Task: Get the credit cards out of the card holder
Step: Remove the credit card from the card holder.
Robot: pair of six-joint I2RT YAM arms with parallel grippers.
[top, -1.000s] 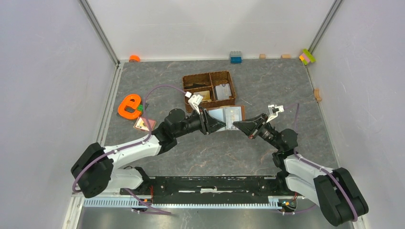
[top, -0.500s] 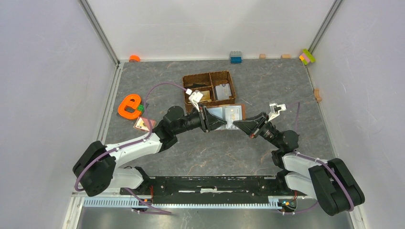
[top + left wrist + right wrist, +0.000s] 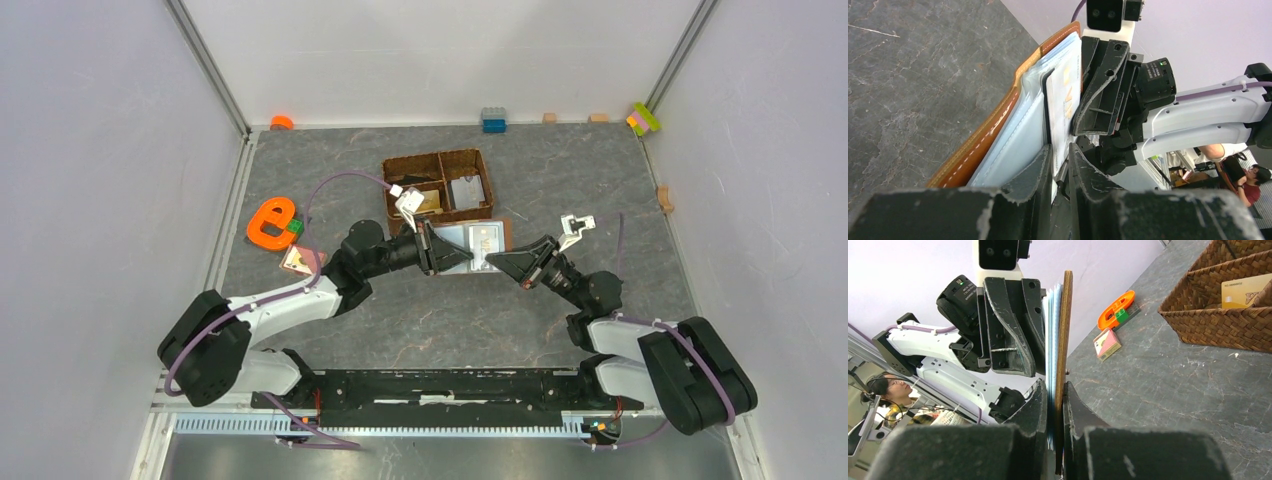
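Your dark grey stone-look table (image 3: 400,320) sits between pale walls. The brown woven compartment basket (image 3: 437,155) stands on it, with an orange e-shaped piece (image 3: 270,222) well to the left. Just in front of the basket, your right gripper holds the brown bifold card holder (image 3: 470,240) open, showing its pale grey-blue inside. Your right gripper (image 3: 1055,390) pinches the leather cover. Your left gripper (image 3: 1060,155) is closing on a pale credit card (image 3: 1063,110) with gold lettering.

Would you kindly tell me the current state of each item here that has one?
Card holder: open, pinched by the right gripper.
White card: in the holder's pocket, not yet out.
Left gripper: part open, closing on the white card.
Right gripper: shut on the card holder's brown cover.
Gold card: out, lying in the basket.
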